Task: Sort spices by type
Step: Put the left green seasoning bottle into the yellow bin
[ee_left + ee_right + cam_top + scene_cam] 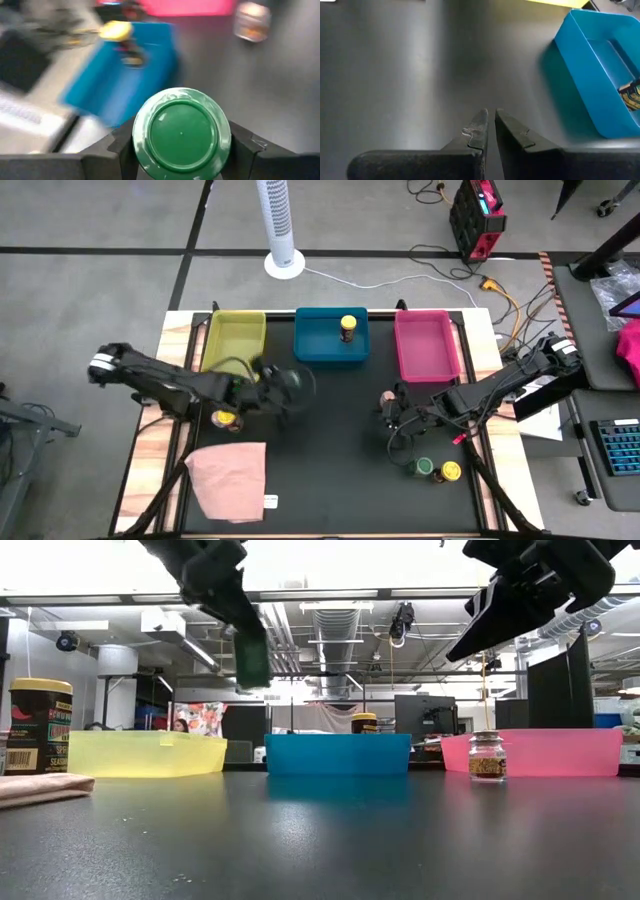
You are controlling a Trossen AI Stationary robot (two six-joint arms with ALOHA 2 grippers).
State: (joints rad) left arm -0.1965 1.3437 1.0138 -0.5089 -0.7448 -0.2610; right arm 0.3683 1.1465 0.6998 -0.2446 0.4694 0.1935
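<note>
My left gripper (285,388) hangs over the middle of the table, in front of the blue bin (332,338), shut on a green-lidded spice jar (181,132). My right gripper (490,120) is shut and empty above the mat, close to a pale-lidded jar (388,398) that stands on its base. Another yellow-lidded jar (348,328) stands inside the blue bin. One more yellow-lidded jar (225,418) stands under the left arm. A green-lidded jar (424,467) and a yellow-lidded one (451,471) stand together near the right near corner. My left gripper pinches the green-lidded jar between its two fingers (240,145), one on each side of the body just under the lid (150,150). The fingers slant down from above. The jar (252,655) is lifted clear, well above the table.
The yellow bin (233,340), blue bin and pink bin (427,345) line the far edge. A pink cloth (230,478) lies at the near left. The middle of the black mat (330,450) holds nothing. Cables lie by the right gripper.
</note>
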